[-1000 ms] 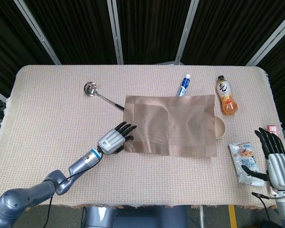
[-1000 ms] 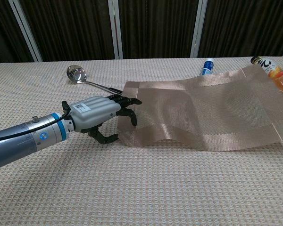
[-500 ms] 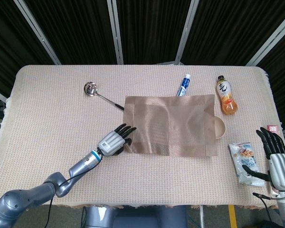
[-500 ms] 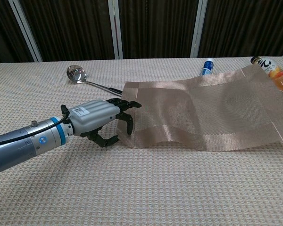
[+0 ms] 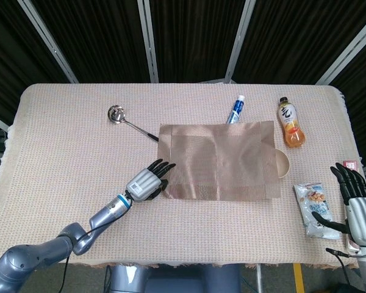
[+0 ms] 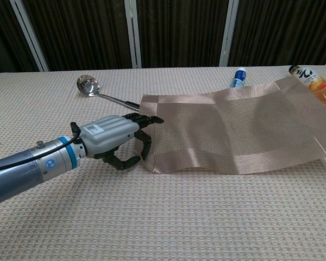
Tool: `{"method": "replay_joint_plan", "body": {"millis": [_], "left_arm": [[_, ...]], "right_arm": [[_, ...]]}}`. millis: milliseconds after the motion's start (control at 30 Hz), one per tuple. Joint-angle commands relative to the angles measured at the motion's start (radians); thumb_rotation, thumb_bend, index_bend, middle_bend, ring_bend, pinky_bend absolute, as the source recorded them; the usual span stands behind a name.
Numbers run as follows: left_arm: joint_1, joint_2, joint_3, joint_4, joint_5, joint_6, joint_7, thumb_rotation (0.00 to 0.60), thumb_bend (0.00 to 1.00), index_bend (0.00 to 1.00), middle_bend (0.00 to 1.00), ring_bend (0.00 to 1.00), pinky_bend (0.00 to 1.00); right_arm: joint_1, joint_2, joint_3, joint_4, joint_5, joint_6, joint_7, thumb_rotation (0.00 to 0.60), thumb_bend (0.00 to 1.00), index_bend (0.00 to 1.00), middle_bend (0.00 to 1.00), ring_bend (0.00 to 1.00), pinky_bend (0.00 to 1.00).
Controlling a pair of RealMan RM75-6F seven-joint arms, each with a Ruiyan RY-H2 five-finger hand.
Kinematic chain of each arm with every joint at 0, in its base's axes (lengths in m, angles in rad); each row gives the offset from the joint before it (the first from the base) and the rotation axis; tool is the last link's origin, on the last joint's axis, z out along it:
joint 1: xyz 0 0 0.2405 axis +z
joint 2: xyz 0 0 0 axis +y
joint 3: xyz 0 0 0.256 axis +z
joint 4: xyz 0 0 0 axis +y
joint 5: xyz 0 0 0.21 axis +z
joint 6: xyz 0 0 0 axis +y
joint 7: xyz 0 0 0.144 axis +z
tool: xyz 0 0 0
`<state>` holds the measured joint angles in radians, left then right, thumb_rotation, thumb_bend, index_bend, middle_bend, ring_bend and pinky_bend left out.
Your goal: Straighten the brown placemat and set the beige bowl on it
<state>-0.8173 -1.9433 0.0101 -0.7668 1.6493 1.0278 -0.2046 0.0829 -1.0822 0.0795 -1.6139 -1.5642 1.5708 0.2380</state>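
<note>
Broadly, the desk (image 5: 61,140) carries the brown placemat (image 5: 218,160) at its middle, its right edge draped over the beige bowl (image 5: 283,163), which peeks out just beside it. Left hand (image 5: 145,182) grips the placemat's near left corner, fingers curled on the edge. Right hand (image 5: 357,210) hovers at the near right, fingers spread wide, holding nothing, beside a snack packet (image 5: 313,209).

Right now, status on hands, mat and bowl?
Left hand grips mat edge. Right hand open, idle. Bowl part under mat, not placed.
</note>
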Motion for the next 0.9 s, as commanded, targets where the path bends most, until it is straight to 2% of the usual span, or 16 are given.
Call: {"method": "replay_joint_plan", "body": {"millis": [33,300,767,900], "left_arm": [[0.001,0.004,0.002,-0.012,0.001,0.006,-0.004,0.6,0.47,0.66,0.0,0.0,0.0],[0.01,0.065,0.025,-0.095,0.026,0.047,-0.003,0.6,0.47,0.67,0.0,0.0,0.0],[0.105,0.349,0.148,-0.399,0.09,0.156,0.066,0.6,0.47,0.67,0.0,0.0,0.0],[0.14,0.407,0.172,-0.463,0.089,0.179,0.097,0.6,0.47,0.67,0.0,0.0,0.0]], "right_arm": [[0.0,0.0,0.0,0.0,-0.001,0.0,0.0,0.6,0.0,0.0,0.0,0.0,0.0],[0.001,-0.001,0.002,0.002,0.003,-0.006,0.0,0.6,0.0,0.0,0.0,0.0,0.0],[-0.003,0.003,-0.001,-0.015,-0.01,0.002,-0.006,0.6,0.0,0.0,0.0,0.0,0.0],[-0.005,0.007,-0.002,-0.025,-0.019,0.009,-0.009,0.6,0.0,0.0,0.0,0.0,0.0]]}}
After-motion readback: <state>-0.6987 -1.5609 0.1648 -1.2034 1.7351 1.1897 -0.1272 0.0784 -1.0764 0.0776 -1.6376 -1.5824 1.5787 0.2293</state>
